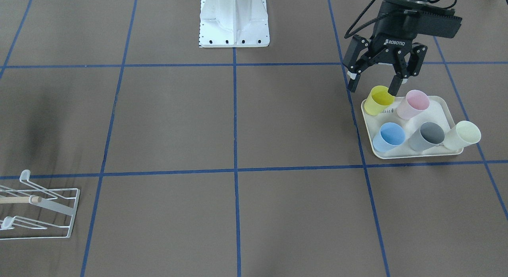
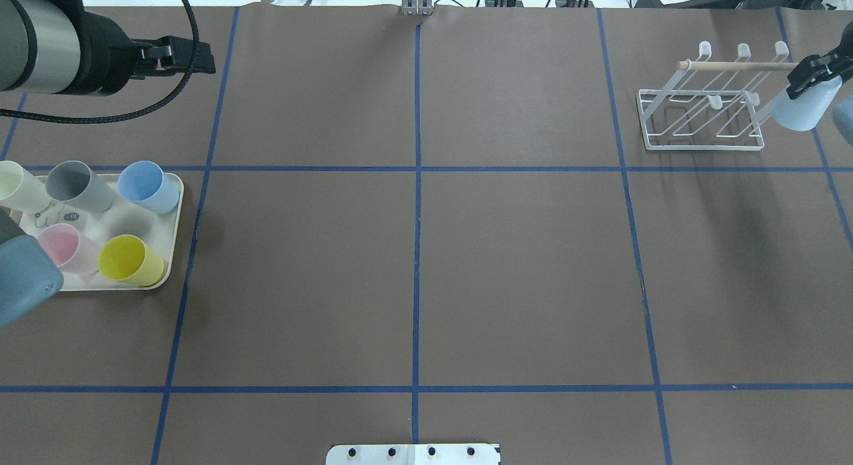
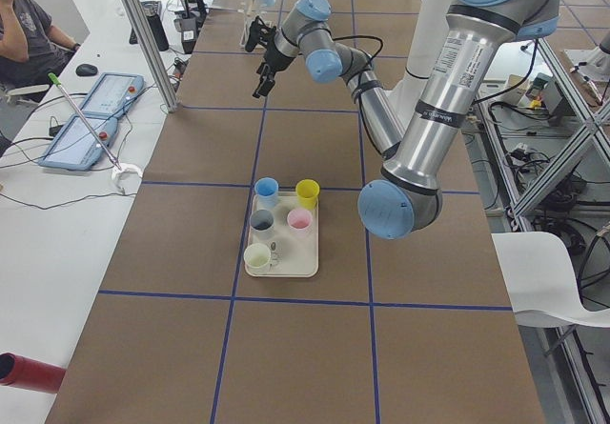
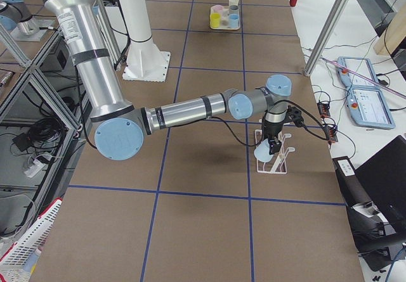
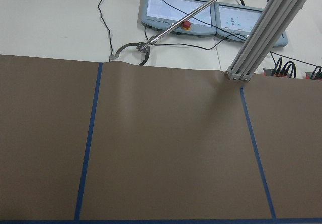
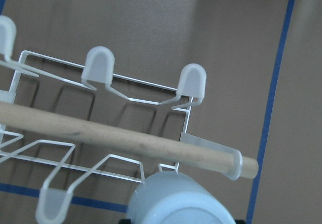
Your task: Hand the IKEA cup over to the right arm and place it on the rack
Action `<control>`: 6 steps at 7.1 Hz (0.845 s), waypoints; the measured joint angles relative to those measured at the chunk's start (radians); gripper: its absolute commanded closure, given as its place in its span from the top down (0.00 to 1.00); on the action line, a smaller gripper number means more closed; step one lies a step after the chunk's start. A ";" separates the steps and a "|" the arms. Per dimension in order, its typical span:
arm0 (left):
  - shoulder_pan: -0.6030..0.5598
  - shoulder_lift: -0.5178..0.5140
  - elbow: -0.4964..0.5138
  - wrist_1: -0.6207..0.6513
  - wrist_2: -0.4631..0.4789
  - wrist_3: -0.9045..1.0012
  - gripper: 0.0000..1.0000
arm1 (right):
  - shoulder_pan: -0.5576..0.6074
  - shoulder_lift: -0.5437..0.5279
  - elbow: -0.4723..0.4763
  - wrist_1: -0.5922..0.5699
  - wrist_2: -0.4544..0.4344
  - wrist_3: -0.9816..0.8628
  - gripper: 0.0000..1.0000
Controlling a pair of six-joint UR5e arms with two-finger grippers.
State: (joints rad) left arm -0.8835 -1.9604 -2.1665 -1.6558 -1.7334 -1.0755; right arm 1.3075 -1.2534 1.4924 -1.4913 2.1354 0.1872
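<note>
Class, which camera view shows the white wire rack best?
Overhead exterior: the whole rack shows, pegs and dowel included. The right wrist view shows only a close part, front-facing cuts it at the edge, exterior right shows it small.

Your worktop (image 2: 520,265) is covered edge to edge in flat brown paper, and thin blue tape lines (image 2: 416,252) cross it to form a grid of large squares. Three things sit directly on it. A cream rounded-corner plastic tray (image 2: 126,222) lies at the left edge, about midway between near and far. A white wire-frame drying rack (image 2: 700,112) with a light wooden dowel (image 2: 733,65) stands in the far right corner square, well apart from the tray. A white metal base plate (image 2: 413,454) with a row of dark bolts sits at the near edge, on the centre line.
</note>
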 measured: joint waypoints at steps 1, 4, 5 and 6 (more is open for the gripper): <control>0.000 0.000 0.000 0.000 0.000 0.000 1.00 | -0.001 0.006 -0.011 0.001 0.000 0.000 0.25; 0.000 0.001 -0.001 0.000 0.000 -0.001 1.00 | -0.004 0.025 -0.027 0.000 0.000 0.001 0.70; 0.000 0.002 -0.001 0.000 0.000 0.000 1.00 | -0.005 0.028 -0.028 -0.001 0.000 0.001 0.76; 0.000 0.003 -0.001 0.000 0.000 0.000 1.00 | -0.005 0.029 -0.028 0.000 0.000 0.001 0.79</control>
State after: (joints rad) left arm -0.8836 -1.9569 -2.1671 -1.6559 -1.7334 -1.0755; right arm 1.3027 -1.2249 1.4645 -1.4915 2.1353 0.1887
